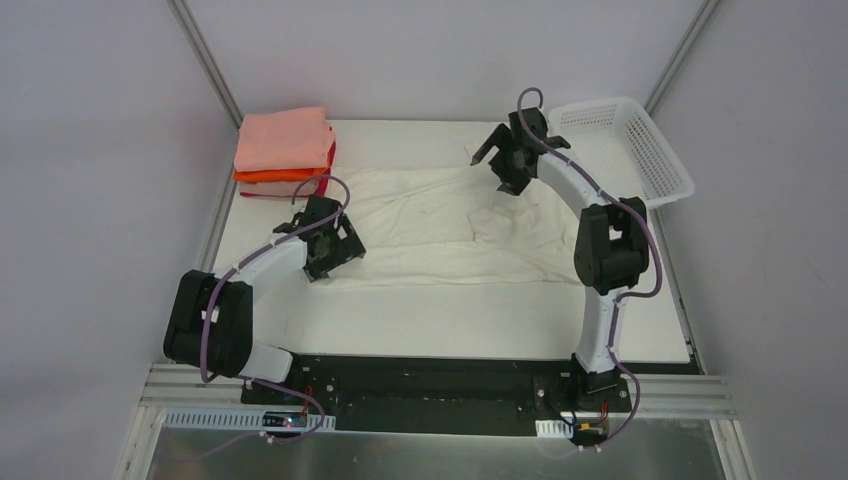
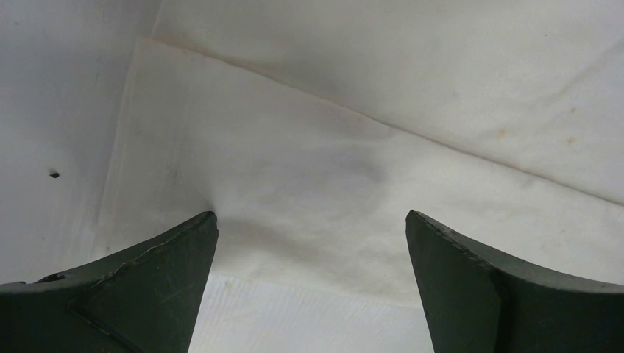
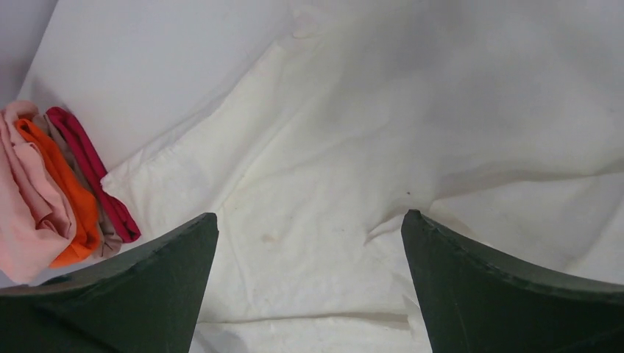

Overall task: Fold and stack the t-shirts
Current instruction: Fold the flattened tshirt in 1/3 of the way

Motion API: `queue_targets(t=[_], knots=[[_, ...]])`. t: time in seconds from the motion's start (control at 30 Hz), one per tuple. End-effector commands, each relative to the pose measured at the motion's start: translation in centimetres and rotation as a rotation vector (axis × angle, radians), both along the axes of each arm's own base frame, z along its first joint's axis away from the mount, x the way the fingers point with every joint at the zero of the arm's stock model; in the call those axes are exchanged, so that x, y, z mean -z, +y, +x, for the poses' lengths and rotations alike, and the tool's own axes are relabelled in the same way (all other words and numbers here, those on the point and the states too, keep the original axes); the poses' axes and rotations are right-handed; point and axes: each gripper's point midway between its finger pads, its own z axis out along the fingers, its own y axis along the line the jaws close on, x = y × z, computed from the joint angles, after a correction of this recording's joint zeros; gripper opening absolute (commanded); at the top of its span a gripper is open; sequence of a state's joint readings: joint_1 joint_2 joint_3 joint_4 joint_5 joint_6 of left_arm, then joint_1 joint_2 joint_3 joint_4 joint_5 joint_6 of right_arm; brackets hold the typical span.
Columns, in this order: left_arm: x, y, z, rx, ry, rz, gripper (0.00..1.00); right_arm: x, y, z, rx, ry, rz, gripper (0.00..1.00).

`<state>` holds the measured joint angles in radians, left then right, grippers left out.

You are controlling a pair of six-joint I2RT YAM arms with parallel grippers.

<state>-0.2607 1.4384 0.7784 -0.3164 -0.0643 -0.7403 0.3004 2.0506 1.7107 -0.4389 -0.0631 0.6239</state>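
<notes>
Large cream-white cotton t-shirt [image 1: 430,225] lies flat beneath L gripper [image 2: 312,220] (near-left hem) and R gripper [image 3: 309,220]; both spread wide, empty.

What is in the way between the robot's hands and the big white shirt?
Nothing I can see. The left gripper and right gripper are open just over the white shirt. The basket and folded pile sit off at the corners.

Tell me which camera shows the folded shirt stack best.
Top external: the whole stack of folded shirts shows at the far left corner, salmon-pink on top, orange and red beneath. The right wrist view catches only its edges, cut off at the frame's left. The left wrist view shows none of it.
</notes>
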Motion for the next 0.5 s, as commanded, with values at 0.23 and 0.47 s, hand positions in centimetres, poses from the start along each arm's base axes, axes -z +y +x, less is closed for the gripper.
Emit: queue_targets(t=[0.23,0.47], knots=[[-4.1,-1.2,1.0,0.061,-0.113,-0.056,0.99,1.4,-3.6,-8.9,-0.093,0.063,-0.111,1.00],[-2.4,-1.9,1.7,0.087,-0.071,-0.050,0.99,3.4,-3.1,-4.0,-0.069,0.048,-0.097,1.00]])
